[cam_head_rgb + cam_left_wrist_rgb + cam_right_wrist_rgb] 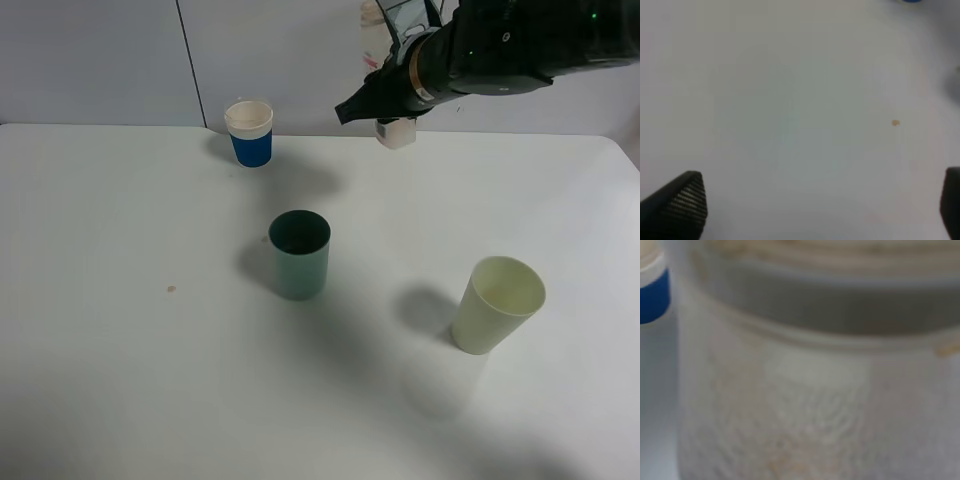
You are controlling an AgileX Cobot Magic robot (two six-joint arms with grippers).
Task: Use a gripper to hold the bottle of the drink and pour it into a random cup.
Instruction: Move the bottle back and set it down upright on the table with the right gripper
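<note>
My right gripper [385, 100] hangs above the back of the table, shut on the bottle of the drink [396, 131]. The clear bottle shows above and below the black fingers and stands roughly upright. In the right wrist view the bottle [815, 390] fills the frame, blurred and very close. The teal-green cup [299, 255] stands upright at the table's middle, in front of and to the left of the held bottle. My left gripper [815, 210] is open over bare table, its fingertips [682, 202] far apart with nothing between them. It does not show in the exterior high view.
A blue-sleeved white paper cup [250, 133] stands at the back left of the bottle, its edge also showing in the right wrist view [652, 295]. A pale yellow-green tumbler [497, 305] stands at the front right. A small brown speck [171, 290] lies on the white table [100, 380].
</note>
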